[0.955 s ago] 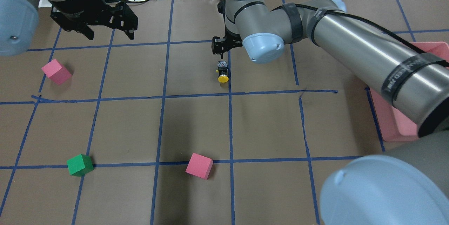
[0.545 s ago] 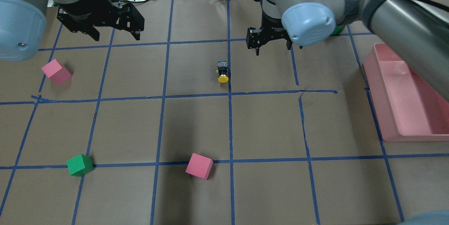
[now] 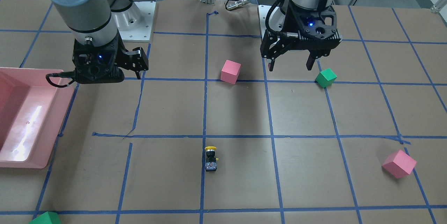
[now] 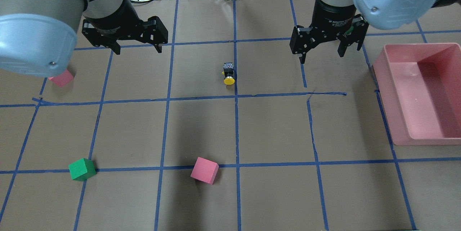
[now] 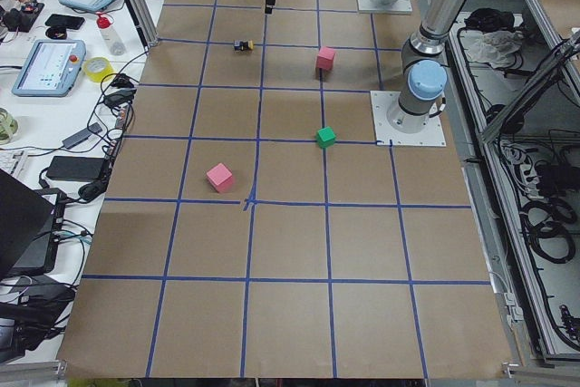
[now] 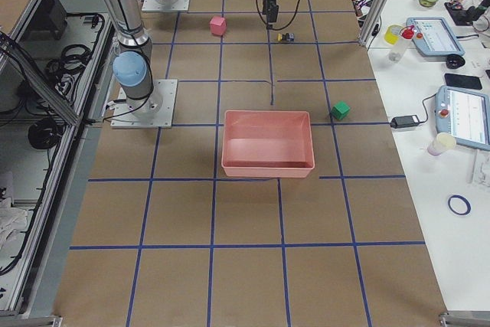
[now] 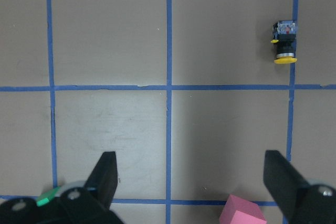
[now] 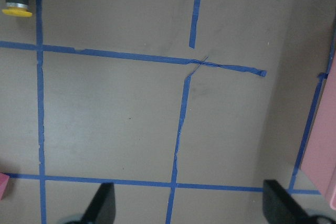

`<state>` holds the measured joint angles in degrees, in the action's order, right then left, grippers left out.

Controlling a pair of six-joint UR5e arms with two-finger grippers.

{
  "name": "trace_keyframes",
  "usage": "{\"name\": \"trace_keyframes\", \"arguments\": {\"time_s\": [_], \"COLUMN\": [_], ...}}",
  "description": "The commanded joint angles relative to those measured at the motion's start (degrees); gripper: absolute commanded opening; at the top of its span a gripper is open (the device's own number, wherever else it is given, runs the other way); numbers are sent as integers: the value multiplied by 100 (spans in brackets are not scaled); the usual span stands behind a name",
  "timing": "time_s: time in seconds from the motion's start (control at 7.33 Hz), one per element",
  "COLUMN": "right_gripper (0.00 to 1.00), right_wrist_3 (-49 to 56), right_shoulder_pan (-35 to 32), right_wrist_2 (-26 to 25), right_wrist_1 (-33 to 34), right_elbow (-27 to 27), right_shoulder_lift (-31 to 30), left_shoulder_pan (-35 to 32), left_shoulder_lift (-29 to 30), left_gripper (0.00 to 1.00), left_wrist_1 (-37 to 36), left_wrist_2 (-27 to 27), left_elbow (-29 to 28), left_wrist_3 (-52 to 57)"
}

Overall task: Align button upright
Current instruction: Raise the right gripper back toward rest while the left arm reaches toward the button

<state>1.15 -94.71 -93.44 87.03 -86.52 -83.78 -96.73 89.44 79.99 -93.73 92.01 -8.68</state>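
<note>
Lying on its side on the brown surface [image 4: 273, 130], the button [image 4: 228, 74] is pointing its yellow cap back toward my base and its dark block away from me. A blue tape line [image 4: 236, 123] is running just beside the button, on my right of it. Nothing is touching the button.

I am holding my left pincer [image 4: 137, 48] above the surface, off to my left of the button and well apart from it. Its jaws are standing wide open and gripping nothing. In the left wrist view its fingers [image 7: 107, 174] are showing bare paper and a pink cube between them, with the button sitting ahead and to the right. I am holding my right pincer [image 4: 321, 56] above the surface on the other side of the button, also well apart. It too is gaping wide and carrying nothing.

Farther out, one pink cube [image 4: 204, 170] is sitting nearer my base than the button and a little to my left of it. A green cube [image 4: 82, 169] is sitting well to my left of the button, also on the base side. A second pink cube [image 4: 62, 78] is lying far to my left of the button, half hidden under my left arm in the overhead view. A pink tray [image 4: 425, 141] is resting well to my right of the button. Another green cube [image 3: 44, 218] is lying beyond the button, to my right.
</note>
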Motion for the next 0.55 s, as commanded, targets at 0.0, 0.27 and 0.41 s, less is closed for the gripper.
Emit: {"name": "trace_keyframes", "arguments": {"time_s": [0.0, 0.27, 0.41], "right_gripper": [100, 100, 100], "right_wrist_3": [139, 472, 544], "right_shoulder_pan": [206, 426, 435], "right_wrist_2": [-33, 71, 72], "right_wrist_1": [-81, -160, -169], "right_elbow": [-5, -14, -14], "right_shoulder_lift": [-191, -243, -252], "left_shoulder_pan": [-266, -452, -557], "left_shoulder_lift": [91, 284, 398], "left_gripper": [100, 100, 100], "left_wrist_1": [-227, -1532, -2105], "left_wrist_2": [-5, 3, -5], "left_elbow": [167, 727, 1000], "left_wrist_3": [-222, -222, -248]}}
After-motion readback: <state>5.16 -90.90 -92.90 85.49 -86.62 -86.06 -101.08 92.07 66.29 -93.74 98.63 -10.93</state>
